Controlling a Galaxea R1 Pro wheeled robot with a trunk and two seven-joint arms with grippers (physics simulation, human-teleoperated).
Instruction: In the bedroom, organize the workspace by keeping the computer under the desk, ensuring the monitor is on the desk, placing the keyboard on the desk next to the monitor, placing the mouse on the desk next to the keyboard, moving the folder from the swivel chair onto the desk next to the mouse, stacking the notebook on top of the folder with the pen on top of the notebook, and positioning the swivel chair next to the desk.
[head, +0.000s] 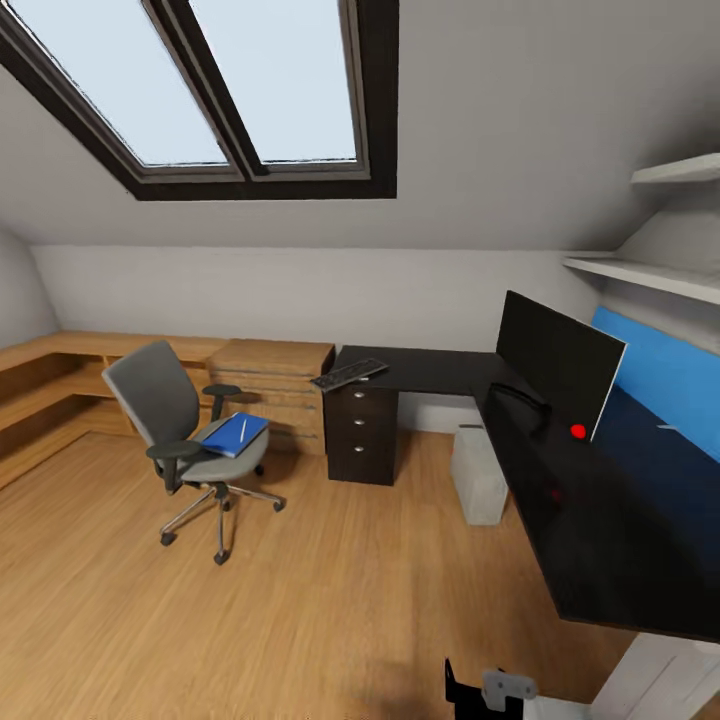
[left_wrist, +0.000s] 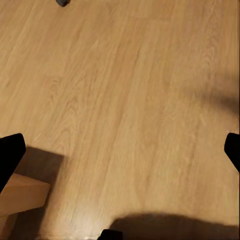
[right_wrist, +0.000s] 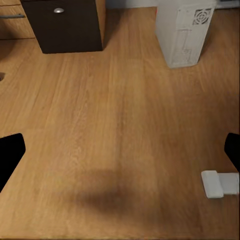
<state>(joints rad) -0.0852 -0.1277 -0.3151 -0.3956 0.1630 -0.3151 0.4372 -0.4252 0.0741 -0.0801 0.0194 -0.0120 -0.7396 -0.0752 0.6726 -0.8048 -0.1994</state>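
Two black fingertips of the left gripper (left_wrist: 120, 147) stand wide apart over bare wood floor (left_wrist: 130, 100), grasping nothing; the right gripper (right_wrist: 120, 150) is spread the same way, released, with the computer (right_wrist: 182, 32) standing on the floor beyond it. From the head view, the swivel chair (head: 165, 410) sits left, well apart from the desk (head: 600, 530), carrying the folder (head: 233, 433) with what looks like the pen (head: 242, 429) on top. Farther off, the keyboard (head: 348, 374) lies on the desk's left end above the drawer unit (head: 362, 432). On the right stands the monitor (head: 556, 362).
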